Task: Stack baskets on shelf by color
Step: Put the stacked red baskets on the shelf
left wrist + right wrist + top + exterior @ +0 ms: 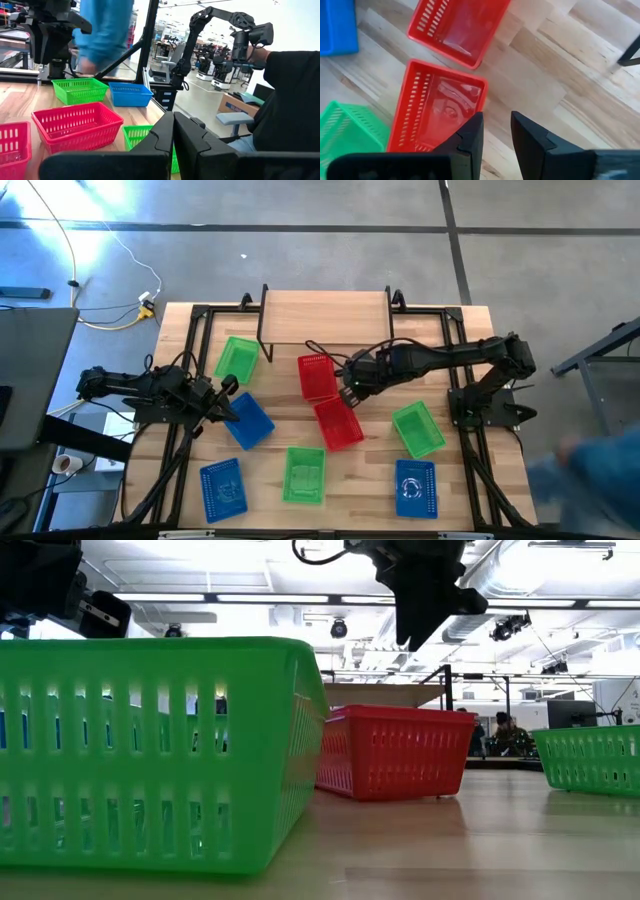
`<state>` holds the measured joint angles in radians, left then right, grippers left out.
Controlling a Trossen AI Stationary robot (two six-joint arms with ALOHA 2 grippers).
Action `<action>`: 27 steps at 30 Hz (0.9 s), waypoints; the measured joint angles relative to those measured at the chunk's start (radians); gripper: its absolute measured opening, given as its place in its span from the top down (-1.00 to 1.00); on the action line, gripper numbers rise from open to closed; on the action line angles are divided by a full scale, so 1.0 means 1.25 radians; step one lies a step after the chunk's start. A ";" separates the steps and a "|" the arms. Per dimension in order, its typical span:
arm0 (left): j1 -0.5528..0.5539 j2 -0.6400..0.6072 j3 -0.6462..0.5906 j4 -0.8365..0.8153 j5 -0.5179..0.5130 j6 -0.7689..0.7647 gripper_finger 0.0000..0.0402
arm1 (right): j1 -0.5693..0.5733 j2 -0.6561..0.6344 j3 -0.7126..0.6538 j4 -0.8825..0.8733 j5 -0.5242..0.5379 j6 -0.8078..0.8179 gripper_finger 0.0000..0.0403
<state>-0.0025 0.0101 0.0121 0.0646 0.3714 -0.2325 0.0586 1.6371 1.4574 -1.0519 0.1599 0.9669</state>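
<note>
Though the shelf (325, 315) stands bare, every basket lies on the table (470, 480); the right gripper (350, 393) hovers, fingers apart and empty, beside the red baskets (317, 375), while the left gripper (222, 402) waits closed.

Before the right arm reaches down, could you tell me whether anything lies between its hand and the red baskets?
Nothing visible does: the right hand, empty, hangs between the two red baskets, bare tabletop beneath.

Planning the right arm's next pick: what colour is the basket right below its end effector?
Red. The basket shows best in the right wrist view, just ahead of the right end effector.
</note>
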 joint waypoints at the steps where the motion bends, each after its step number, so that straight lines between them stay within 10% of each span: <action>1: 0.000 0.000 0.000 0.000 0.000 0.000 1.00 | 0.000 0.000 0.000 0.000 -0.005 0.000 0.57; 27: 0.000 0.000 0.000 0.000 0.000 0.000 1.00 | -0.016 0.013 0.000 -0.006 -0.090 -0.039 0.42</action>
<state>-0.0025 0.0101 0.0120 0.0647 0.3714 -0.2325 0.0383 1.6536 1.4570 -1.0589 0.0472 0.9187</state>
